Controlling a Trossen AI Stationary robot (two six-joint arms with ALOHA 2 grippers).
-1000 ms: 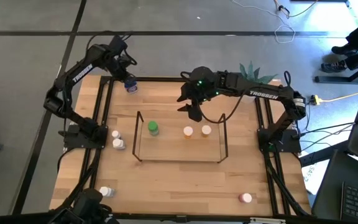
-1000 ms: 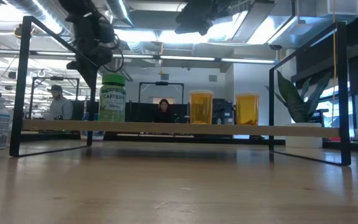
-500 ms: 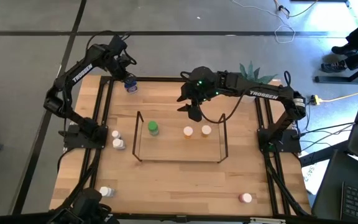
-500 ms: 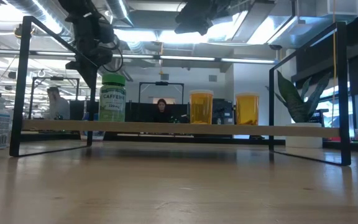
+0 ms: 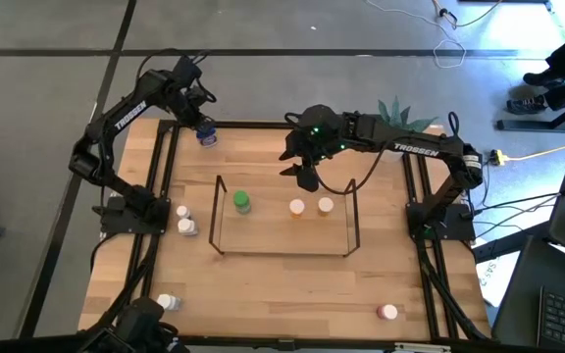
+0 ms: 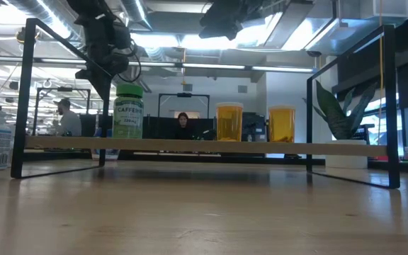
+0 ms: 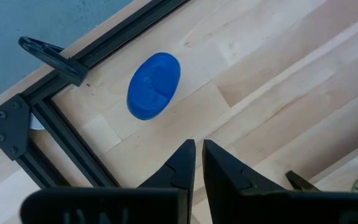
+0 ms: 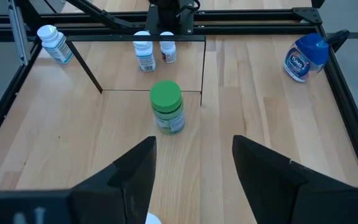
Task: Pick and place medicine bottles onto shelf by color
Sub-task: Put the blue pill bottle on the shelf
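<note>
The left end effector (image 7: pixel 197 163) hovers pinched shut and empty over the blue-capped bottle (image 5: pixel 205 135) at the desk's (image 5: pixel 282 284) eleven o'clock corner. The right end effector (image 5: pixel 305 176) hangs open, seemingly empty, near the shelf (image 5: pixel 284 253) holding the green-capped bottle (image 5: pixel 241 202).

Bare wood lies around the green-capped bottle (image 8: pixel 166 106) on the shelf (image 5: pixel 284 253); upright wire ends seemingly hem both sides.

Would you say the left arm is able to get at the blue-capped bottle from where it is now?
Probably yes. The left gripper hangs shut just above the blue-capped bottle at the table's far left corner, with bare wood between them; it would need to open first.
</note>
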